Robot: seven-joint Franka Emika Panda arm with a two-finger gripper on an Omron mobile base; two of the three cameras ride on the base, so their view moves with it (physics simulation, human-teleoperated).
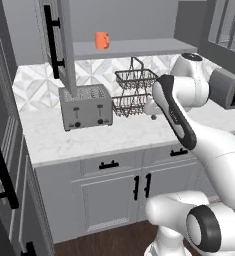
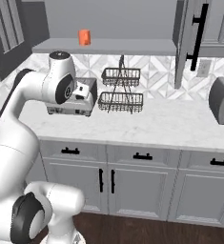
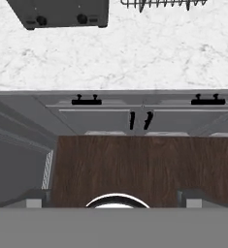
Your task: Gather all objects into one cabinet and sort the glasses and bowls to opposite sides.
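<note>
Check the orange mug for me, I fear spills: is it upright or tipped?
Upright: the orange mug stands on its base on the open shelf, handle to one side.

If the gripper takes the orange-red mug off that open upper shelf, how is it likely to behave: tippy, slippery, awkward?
The orange-red mug stands upright and taller than wide, so a sideways nudge could probably tip it. Its surface looks smooth, so it may slip in a light pinch. The side handle likely makes its weight lopsided. It sits near the shelf front edge, so pushing seems risky.

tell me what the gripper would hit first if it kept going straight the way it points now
Probably the dark brown wooden floor. The hand view looks straight down past the white marble counter's edge and the grey base cabinet doors, with nothing between. Depth is unclear, and the gripper's finger tips barely show.
</note>
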